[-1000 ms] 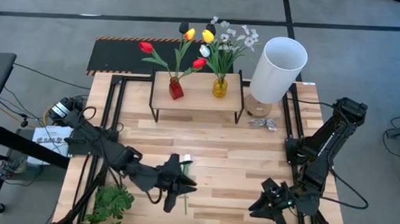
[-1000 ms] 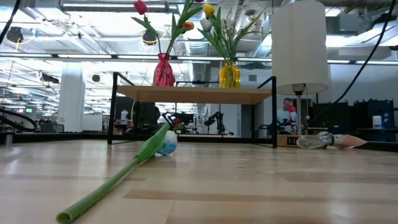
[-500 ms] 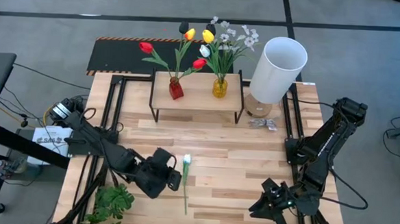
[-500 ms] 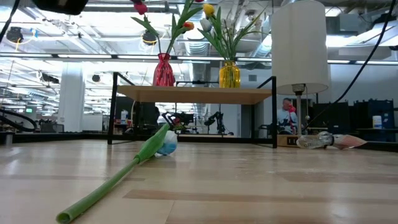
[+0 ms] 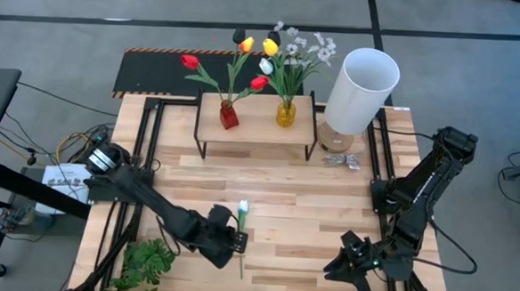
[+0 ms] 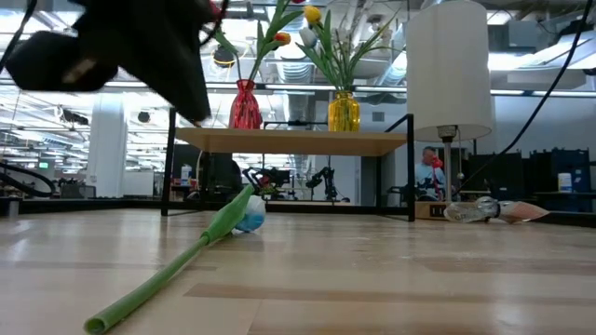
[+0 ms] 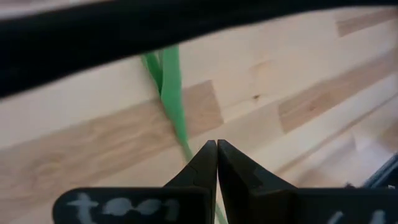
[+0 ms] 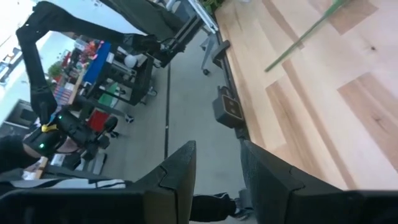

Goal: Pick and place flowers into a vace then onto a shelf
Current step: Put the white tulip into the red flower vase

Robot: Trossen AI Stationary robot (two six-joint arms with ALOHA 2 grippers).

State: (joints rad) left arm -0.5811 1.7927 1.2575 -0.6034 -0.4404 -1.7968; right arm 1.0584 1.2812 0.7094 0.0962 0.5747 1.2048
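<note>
On the tabletop (image 5: pixel 328 203): a white tulip (image 5: pixel 243 209) is lying near the front, stem (image 6: pixel 158 284) pointing to the front edge.
Left pincer (image 5: pixel 233 242): hovering at the stem, fingers (image 7: pixel 208 163) pressing together, gripping nothing.
Right pincer (image 5: pixel 335 269): waiting at the front right corner, fingers (image 8: pixel 180 171) standing partly apart, empty.
Shelf (image 5: pixel 257 119): carrying a red vase (image 5: pixel 228 117) and a yellow vase (image 5: pixel 286 114), both holding flowers (image 5: pixel 265 57).
Low view only: the left arm is blurring across the top.
Writing: pale marks on the left wrist, unreadable.
</note>
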